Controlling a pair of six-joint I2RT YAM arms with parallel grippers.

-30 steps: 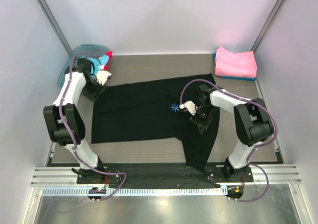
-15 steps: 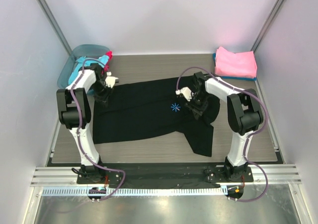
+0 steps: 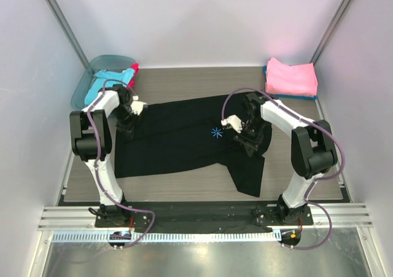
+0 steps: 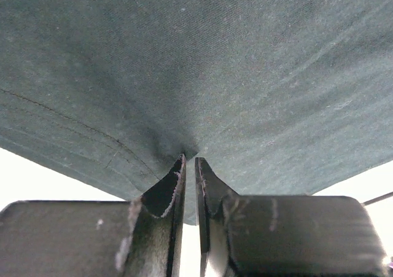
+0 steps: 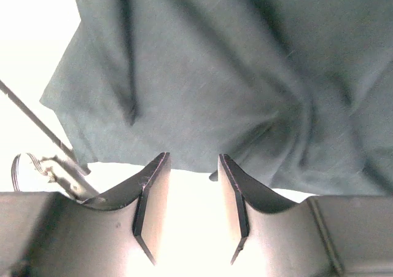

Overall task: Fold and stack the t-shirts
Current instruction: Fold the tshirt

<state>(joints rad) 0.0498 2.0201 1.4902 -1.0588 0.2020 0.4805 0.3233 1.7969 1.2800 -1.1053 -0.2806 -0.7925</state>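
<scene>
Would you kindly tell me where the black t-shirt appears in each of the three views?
Top external: black t-shirt spread across the middle, between both arms.
Left wrist: fills the upper picture, pinched in the shut left gripper.
Right wrist: fills the upper picture, beyond the open right gripper.
Shared landmark: the left gripper's pinch, at the shirt's left edge in the top view.

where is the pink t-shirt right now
In the top external view the folded pink t-shirt lies at the far right corner of the table, on a blue cloth, apart from the black t-shirt.
</scene>
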